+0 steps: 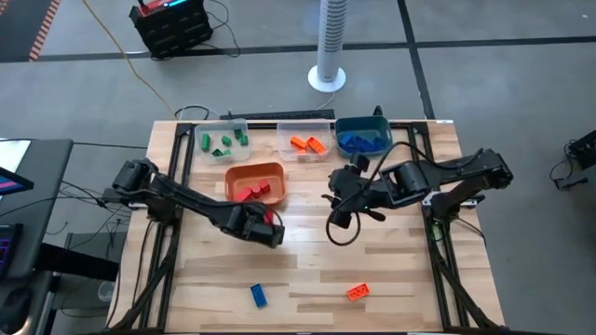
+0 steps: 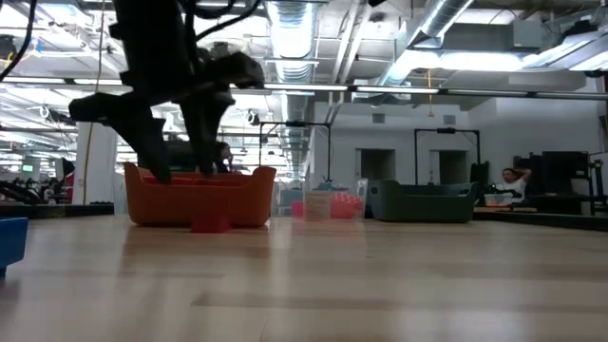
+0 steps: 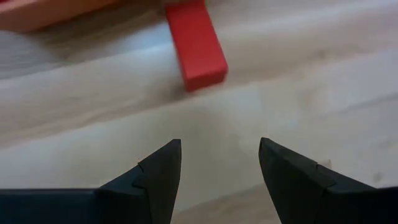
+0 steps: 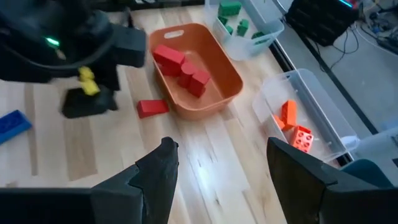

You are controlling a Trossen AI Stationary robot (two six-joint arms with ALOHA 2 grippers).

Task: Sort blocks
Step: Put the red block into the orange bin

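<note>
A red block [image 3: 196, 43] lies flat on the wood just ahead of my open left gripper [image 3: 221, 162], which touches nothing. It sits beside the orange bin [image 4: 225, 78], on the bin's near side [image 1: 272, 218]. That bin holds several red blocks [image 4: 180, 65]. My right gripper [image 4: 217, 162] hovers open over the table's middle [image 1: 335, 207], right of the orange bin. A blue block [image 1: 258, 295] and an orange block [image 1: 358, 292] lie near the table's near edge. In the low view the red block [image 2: 211, 221] rests in front of the orange bin [image 2: 247, 199].
Along the far edge stand a clear bin with green blocks [image 1: 223, 141], a clear bin with orange blocks [image 1: 307, 144] and a teal bin with blue blocks [image 1: 361, 138]. A blue block and an orange block lie between the arms and the near edge. A person sits far back in the room [image 2: 513, 180].
</note>
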